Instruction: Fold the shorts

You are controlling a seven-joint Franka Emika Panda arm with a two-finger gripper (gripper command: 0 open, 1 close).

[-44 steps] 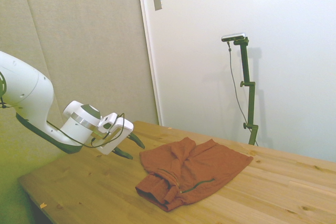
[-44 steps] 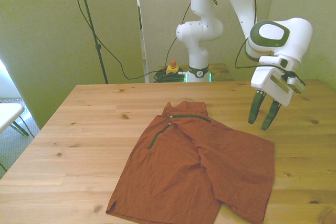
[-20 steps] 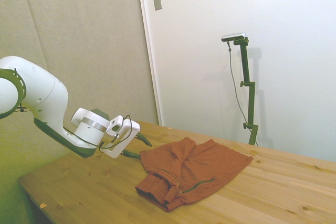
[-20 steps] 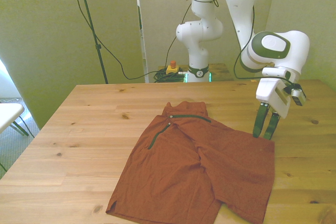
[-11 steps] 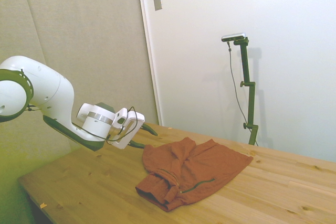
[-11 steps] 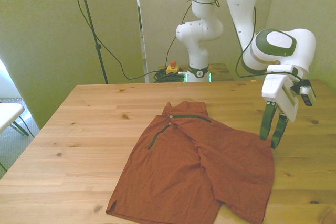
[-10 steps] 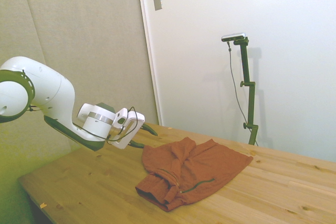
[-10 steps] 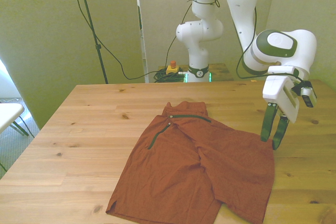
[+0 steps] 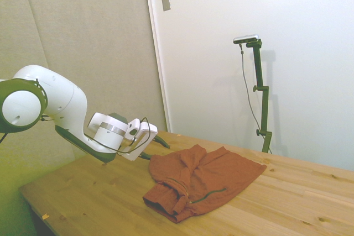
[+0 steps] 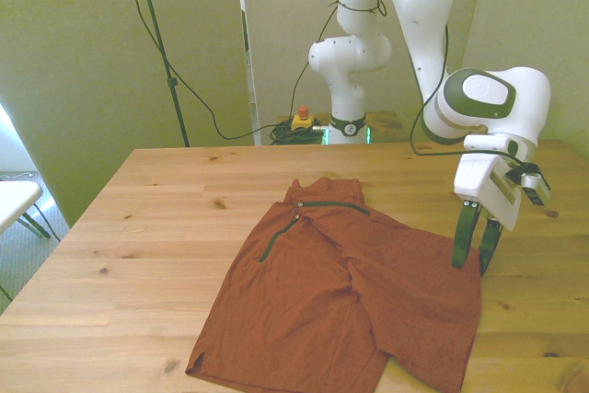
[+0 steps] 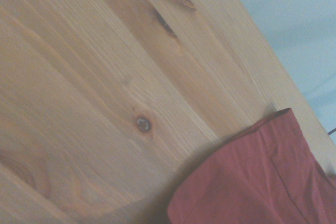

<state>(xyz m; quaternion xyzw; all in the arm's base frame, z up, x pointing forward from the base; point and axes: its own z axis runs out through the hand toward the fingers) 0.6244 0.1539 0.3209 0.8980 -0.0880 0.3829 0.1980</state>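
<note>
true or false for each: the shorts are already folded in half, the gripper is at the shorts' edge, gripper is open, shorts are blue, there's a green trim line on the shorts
1. The shorts are folded in half. False: they lie spread, both legs showing.
2. The gripper is at the shorts' edge on the front view's right. True.
3. The gripper is open. True: a gap shows between its fingers.
4. The shorts are blue. False: rust red.
5. A dark green trim line runs on the shorts. True.

No legible text, label, brand, number or sign on anything in any view.
</note>
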